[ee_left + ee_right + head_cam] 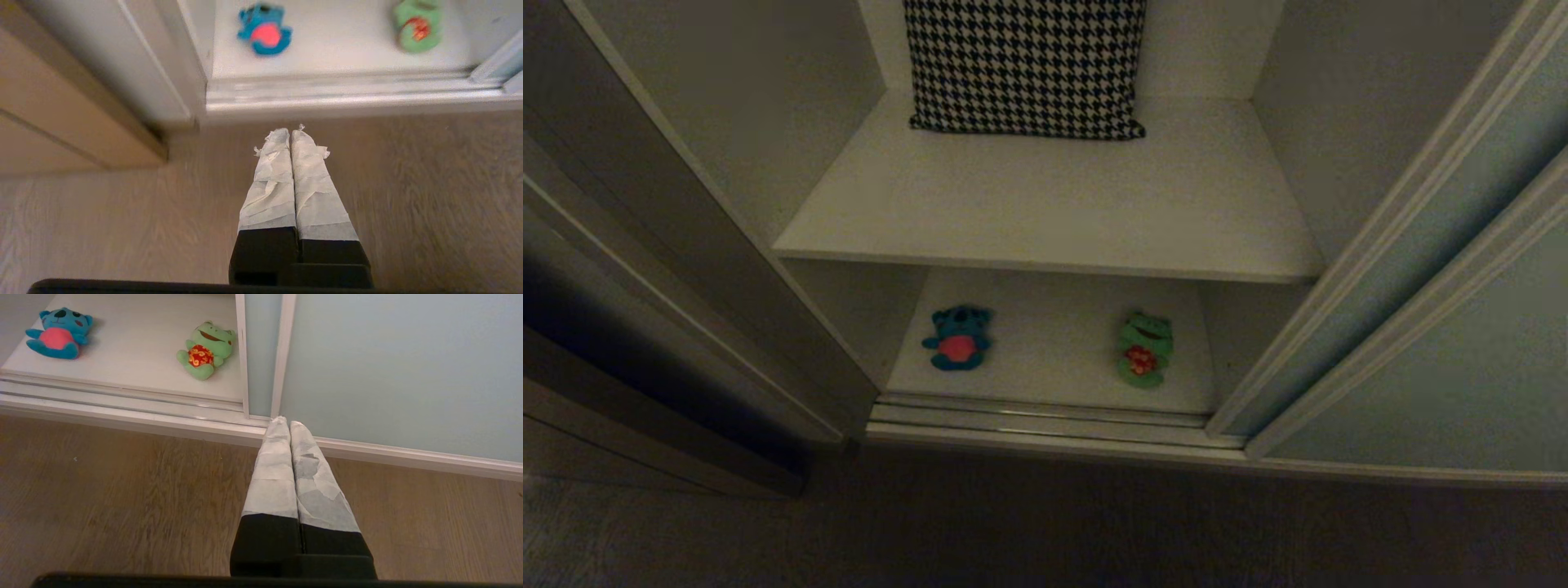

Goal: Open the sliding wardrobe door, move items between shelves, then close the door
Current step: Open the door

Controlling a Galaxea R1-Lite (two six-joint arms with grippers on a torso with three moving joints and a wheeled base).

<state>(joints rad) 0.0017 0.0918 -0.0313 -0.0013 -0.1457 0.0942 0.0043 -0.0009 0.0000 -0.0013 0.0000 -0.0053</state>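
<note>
**Wardrobe stands open, two plush toys on the lower shelf**

The pale grey-green sliding wardrobe door (1462, 359), edged by a thin white frame, sits pushed to the right, leaving the compartment open. On the lower white wardrobe shelf (1054, 359) lie two toys, well apart: the blue plush toy with a red belly (958, 337) on the left and the green smiling frog plush with a red patterned patch (1145, 349) on the right, near the door's edge. The upper white shelf (1045, 204) carries only a black-and-white houndstooth pillow (1025, 65) propped at the far wall. Neither arm shows from the head. The left claw (291, 131), its fingers wrapped in white tape, is pressed together and empty above the wooden floor (408, 196), near the wardrobe's bottom track (347, 96). The right claw (284, 422), taped alike, is also together, empty, just before the door's foot.
</note>
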